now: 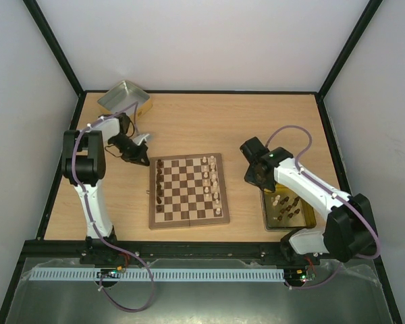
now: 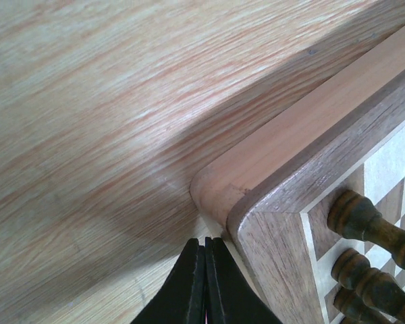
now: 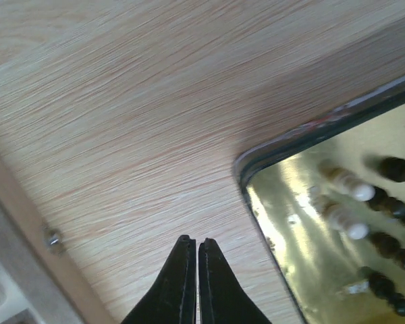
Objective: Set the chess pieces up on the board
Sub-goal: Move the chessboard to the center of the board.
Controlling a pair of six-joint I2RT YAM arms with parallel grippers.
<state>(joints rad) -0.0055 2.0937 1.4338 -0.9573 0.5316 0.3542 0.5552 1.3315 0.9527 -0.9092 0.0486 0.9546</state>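
Left gripper [image 2: 204,244]: fingers pressed flat together, nothing between them. It's low over the table [image 2: 88,135], tips just off a rounded corner of the board [image 2: 283,145]. In the top view that's the far-left corner. Can't tell if the tips touch the table.

Right gripper [image 3: 192,243]: also closed tight and empty. It hangs over bare wood just beside a corner of the gold tin [image 3: 304,131], not inside it.

The board lies flat mid-table between my two arms. Chess pieces on it: dark pieces [image 1: 160,183] in a line down the left edge column, cream pieces [image 1: 214,182] in the two right-hand columns, and not every square there is filled. The middle columns are bare checks.

The rest of the set is in the gold tin, to the right of the board and under my right arm. It's a loose mix of dark and cream. Can't tell upright from lying.

Silver tin [image 1: 121,96] sits at the far-left corner of the table, behind my left arm, well apart from the board.
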